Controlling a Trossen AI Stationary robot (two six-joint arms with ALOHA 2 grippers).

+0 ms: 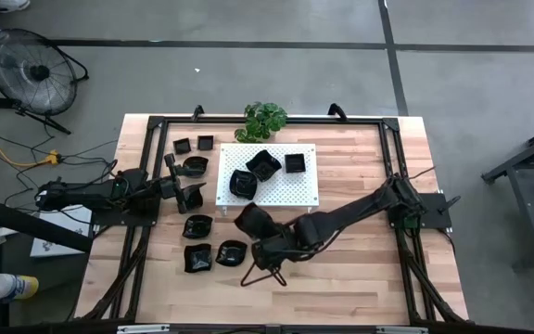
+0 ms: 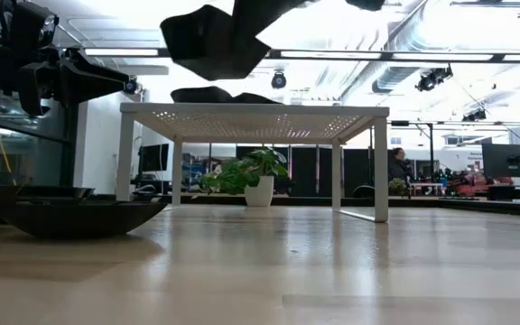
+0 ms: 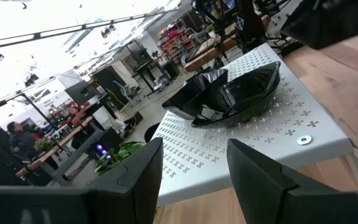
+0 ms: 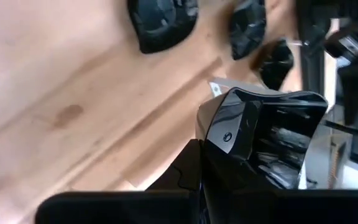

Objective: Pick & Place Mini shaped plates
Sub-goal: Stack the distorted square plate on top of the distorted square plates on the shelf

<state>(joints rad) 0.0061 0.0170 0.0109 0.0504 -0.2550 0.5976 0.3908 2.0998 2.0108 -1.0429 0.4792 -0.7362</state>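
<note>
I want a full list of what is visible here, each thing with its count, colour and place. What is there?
plates on the board: three, black, on its perforated top
plates on the table: six, black, left of the board and before it
held plate: one, black, raised near the board's front left corner
board: one, white, mid-table
potted plant: one, green, behind the board
fan: one, dark, on the floor
left hand: dark, open, empty, left of the board
right hand: dark, shut on the held plate

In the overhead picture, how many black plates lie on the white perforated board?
3. One black plate sits toward the white board's right side, one mid-board, one at its left edge, touching the middle one. Stacked plates may hide others.
</note>
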